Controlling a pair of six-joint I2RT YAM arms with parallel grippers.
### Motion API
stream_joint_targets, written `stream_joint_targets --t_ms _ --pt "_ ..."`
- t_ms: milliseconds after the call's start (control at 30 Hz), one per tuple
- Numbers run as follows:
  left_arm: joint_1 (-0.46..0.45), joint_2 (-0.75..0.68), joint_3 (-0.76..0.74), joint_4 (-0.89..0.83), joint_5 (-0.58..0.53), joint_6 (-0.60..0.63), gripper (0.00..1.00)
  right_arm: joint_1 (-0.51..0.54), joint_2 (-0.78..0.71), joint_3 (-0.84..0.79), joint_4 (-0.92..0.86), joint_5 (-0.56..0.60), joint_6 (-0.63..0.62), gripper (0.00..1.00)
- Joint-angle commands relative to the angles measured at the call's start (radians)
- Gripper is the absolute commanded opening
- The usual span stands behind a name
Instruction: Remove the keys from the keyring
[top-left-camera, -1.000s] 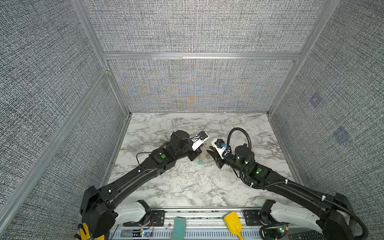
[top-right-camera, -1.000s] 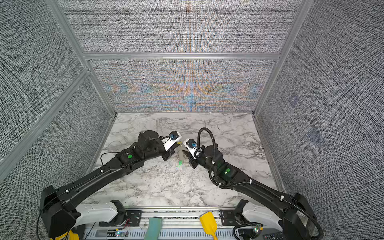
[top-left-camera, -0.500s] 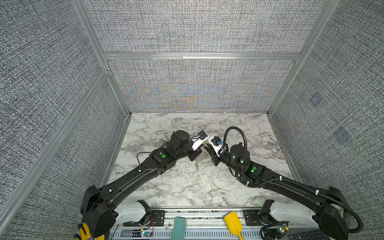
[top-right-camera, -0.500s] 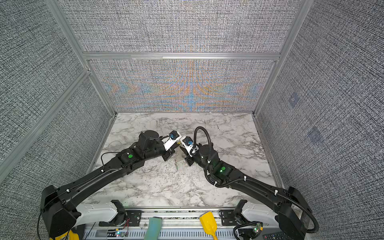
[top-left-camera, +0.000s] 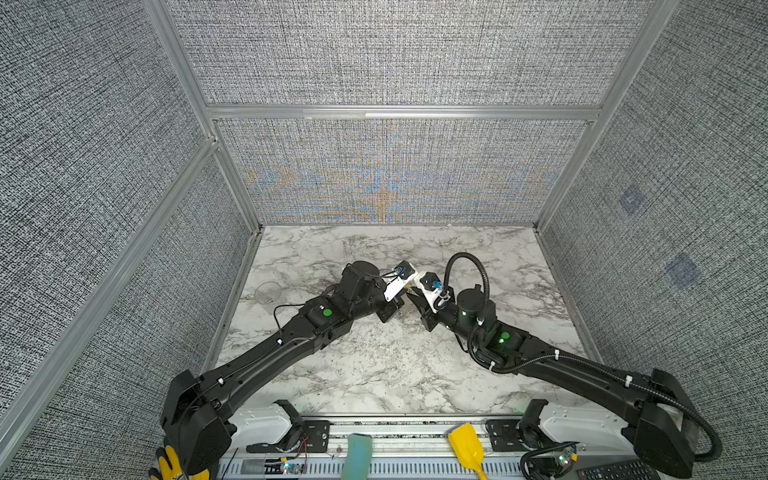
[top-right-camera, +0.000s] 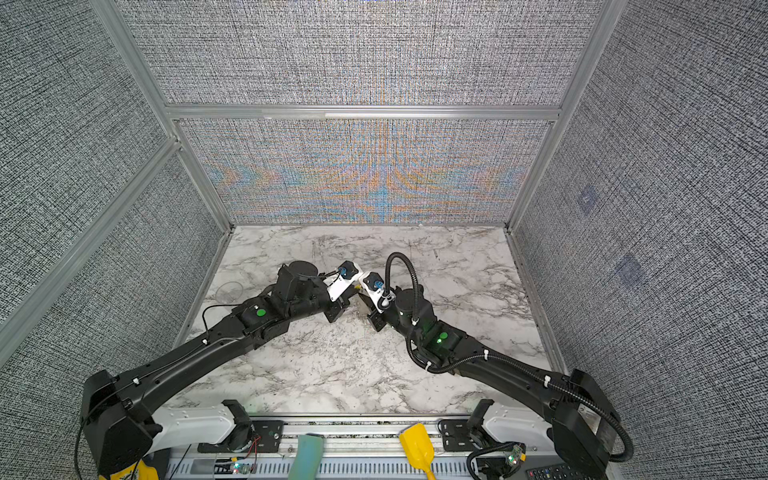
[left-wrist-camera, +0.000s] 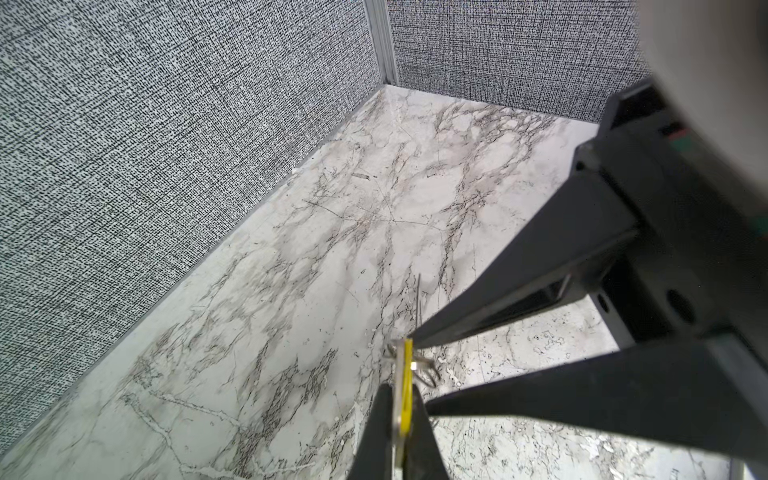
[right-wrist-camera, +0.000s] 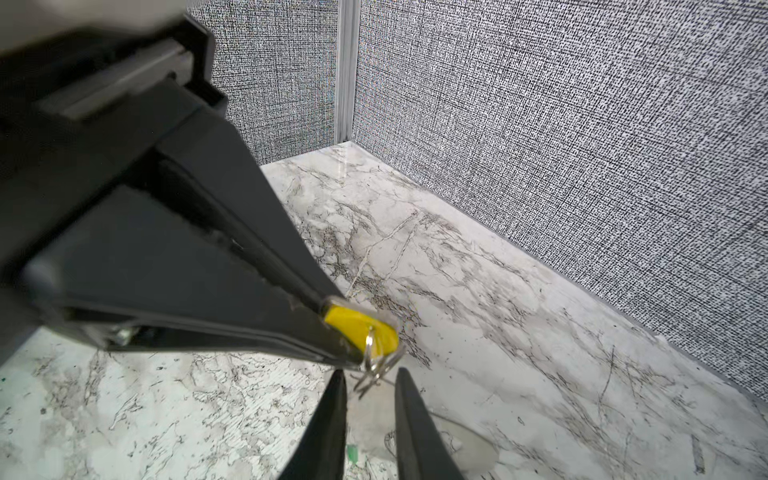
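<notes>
- The yellow key (right-wrist-camera: 357, 328) is pinched flat between the pressed-together fingers of the left gripper (left-wrist-camera: 401, 399) and is held clear of the marble tabletop (top-left-camera: 374, 365).
- A small metal ring (right-wrist-camera: 375, 366) is threaded through the free end of the yellow key and hangs just past the left gripper's tips.
- The right gripper (right-wrist-camera: 370, 372) is seen with its fingers narrowly spread, one on each side of the metal ring. No firm pinch on the ring can be made out.
- In both top views the two grippers are met tip to tip over the middle of the tabletop.
- A sliver of the green key (right-wrist-camera: 352, 453) is seen hanging in the air below the right gripper, partly hidden by a finger.
- A clear round item (top-left-camera: 268, 292) is seen on the tabletop near the left wall.
</notes>
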Motion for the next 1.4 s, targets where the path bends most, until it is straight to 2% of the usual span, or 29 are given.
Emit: stream_joint_targets --t_ms 0,167,333,800,1067,1367 --pt "-0.001 -0.002 -0.002 0.043 0.008 -0.005 0.0 0.002 0.001 0.012 0.036 0.03 0.003 0.23" --pt "-0.001 -0.001 -0.002 0.04 0.01 -0.006 0.0 0.004 0.003 0.016 0.035 0.073 0.0 0.22" --pt "-0.001 0.0 -0.001 0.038 0.011 -0.005 0.0 0.008 0.0 0.013 0.031 0.113 -0.002 0.16" --pt "-0.001 0.004 0.016 0.012 0.005 0.013 0.0 0.019 -0.011 -0.005 0.042 0.098 -0.056 0.0" --pt "-0.001 -0.009 0.012 0.006 -0.048 -0.011 0.0 0.024 -0.041 -0.058 0.102 0.079 -0.092 0.0" --pt "0.005 -0.004 -0.004 0.004 -0.038 -0.036 0.0 0.039 -0.057 -0.1 0.173 0.053 -0.147 0.0"
